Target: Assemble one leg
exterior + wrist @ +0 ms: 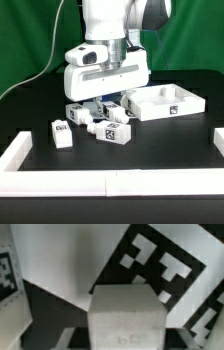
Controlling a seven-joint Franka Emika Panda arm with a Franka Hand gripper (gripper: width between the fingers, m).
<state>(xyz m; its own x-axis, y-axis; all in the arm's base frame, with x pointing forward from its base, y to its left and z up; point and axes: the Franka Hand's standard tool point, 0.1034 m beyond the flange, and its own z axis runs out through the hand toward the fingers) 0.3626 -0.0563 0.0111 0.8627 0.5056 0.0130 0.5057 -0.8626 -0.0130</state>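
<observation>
My gripper is low over a cluster of small white tagged legs at the middle of the black table. One leg lies right under it. In the wrist view this leg is a white block that fills the centre, standing between my fingers. The jaws are closed on it. Black-and-white tag stickers show just behind it. Three more legs lie nearby: one at the exterior view's left, one beside my gripper and one in front.
The large flat white square panel with a raised rim lies just to the exterior view's right of my gripper. A white border rail runs along the table's front and left, with another piece at the right edge. A green curtain hangs behind.
</observation>
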